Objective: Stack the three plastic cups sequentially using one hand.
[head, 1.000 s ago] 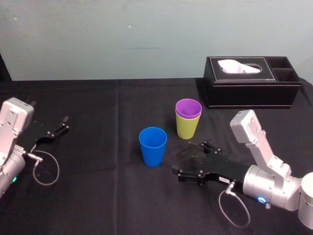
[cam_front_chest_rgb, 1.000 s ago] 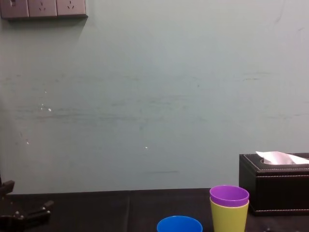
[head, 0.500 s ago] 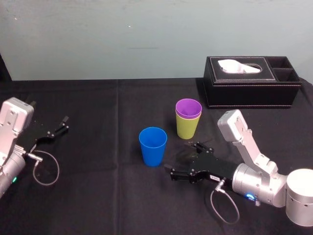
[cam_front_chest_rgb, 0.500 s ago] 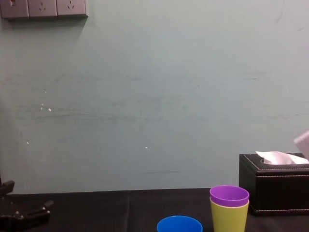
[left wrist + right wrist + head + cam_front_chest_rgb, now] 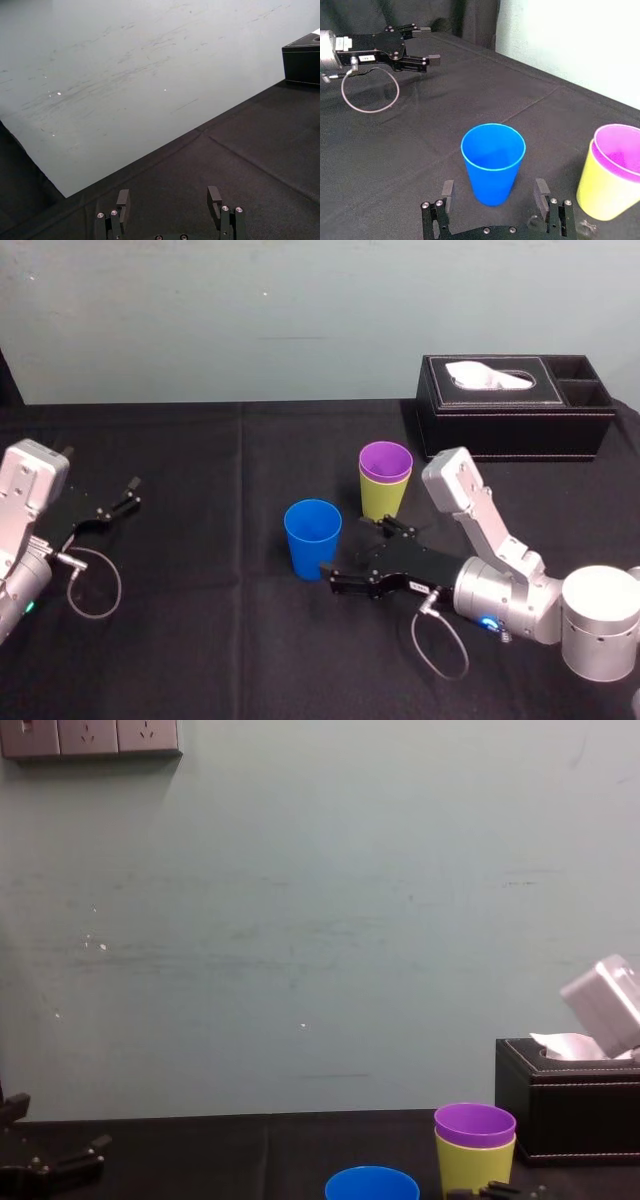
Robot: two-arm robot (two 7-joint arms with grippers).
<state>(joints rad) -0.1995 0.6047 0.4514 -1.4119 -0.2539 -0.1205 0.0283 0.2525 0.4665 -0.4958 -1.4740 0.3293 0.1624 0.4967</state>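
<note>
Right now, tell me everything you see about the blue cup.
The blue cup is a tapered plastic tumbler, wider at its open rim than its base. It stands upright and empty on the black cloth, apart from the purple cup nested in the yellow-green cup. The right gripper, open, sits close beside it; in the right wrist view its fingers flank the cup's lower part with gaps, and nothing grips it.
</note>
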